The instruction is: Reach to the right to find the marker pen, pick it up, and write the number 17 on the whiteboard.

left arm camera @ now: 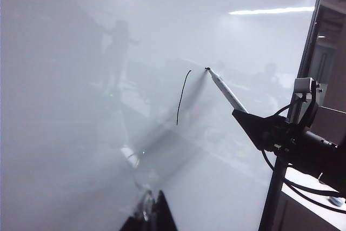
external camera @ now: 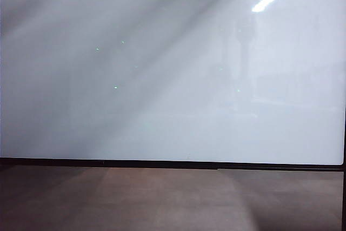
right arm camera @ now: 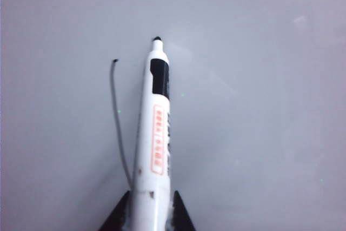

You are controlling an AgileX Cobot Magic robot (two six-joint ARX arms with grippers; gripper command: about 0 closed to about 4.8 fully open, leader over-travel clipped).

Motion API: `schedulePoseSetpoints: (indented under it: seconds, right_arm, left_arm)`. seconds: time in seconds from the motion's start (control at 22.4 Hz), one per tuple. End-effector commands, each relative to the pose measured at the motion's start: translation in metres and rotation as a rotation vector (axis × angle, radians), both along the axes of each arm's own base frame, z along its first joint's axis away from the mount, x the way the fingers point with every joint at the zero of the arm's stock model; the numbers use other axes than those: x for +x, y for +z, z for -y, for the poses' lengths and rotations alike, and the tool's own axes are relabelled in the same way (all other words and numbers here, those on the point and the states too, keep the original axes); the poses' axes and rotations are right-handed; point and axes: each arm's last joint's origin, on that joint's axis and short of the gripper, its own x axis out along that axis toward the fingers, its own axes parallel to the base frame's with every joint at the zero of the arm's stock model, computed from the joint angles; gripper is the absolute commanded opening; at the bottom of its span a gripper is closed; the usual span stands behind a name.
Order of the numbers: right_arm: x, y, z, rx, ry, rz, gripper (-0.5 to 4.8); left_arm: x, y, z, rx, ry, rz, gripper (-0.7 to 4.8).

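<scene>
The whiteboard (external camera: 173,79) fills the exterior view, where neither gripper nor any writing shows. In the right wrist view my right gripper (right arm camera: 151,194) is shut on the marker pen (right arm camera: 154,144), a white barrel with a black collar and red print. Its black tip is at the board (right arm camera: 259,106), beside the upper end of one thin curved black stroke (right arm camera: 119,128). The left wrist view shows the same stroke (left arm camera: 183,98), the pen (left arm camera: 227,93) with its tip meeting its shadow on the board, and the right gripper (left arm camera: 244,116). My left gripper (left arm camera: 157,209) is close to the board, jaws together and empty.
A thin black frame edge (external camera: 162,163) borders the board, with a brown matte surface (external camera: 162,198) below it. In the left wrist view the black frame post (left arm camera: 305,68) stands behind the right arm and its cables (left arm camera: 313,150).
</scene>
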Motion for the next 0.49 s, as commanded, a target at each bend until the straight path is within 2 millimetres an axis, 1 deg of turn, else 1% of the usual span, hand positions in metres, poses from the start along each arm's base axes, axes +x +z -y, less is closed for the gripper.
schedulePoseSetpoints:
  seconds: [0.04,0.22,0.36,0.49]
  right_arm:
    - [-0.001,0.003,0.008,0.003,-0.037,-0.009,-0.02]
    - [-0.002,0.004,0.011,0.004,-0.049,-0.009,-0.02]
    - [0.000,0.003,0.019,0.001,-0.068,-0.017,-0.02]
    - [0.000,0.003,0.019,0.001,-0.072,-0.020,-0.02]
  left_arm:
    - [-0.001,0.002,0.000,-0.009,-0.005,0.015,-0.05]
    - [0.000,0.002,0.000,-0.007,-0.005,0.012,-0.05]
    - [0.000,0.002,0.000,-0.007,-0.005,0.012,-0.05]
    - [0.000,0.002,0.000,-0.008,-0.004,0.012,-0.05]
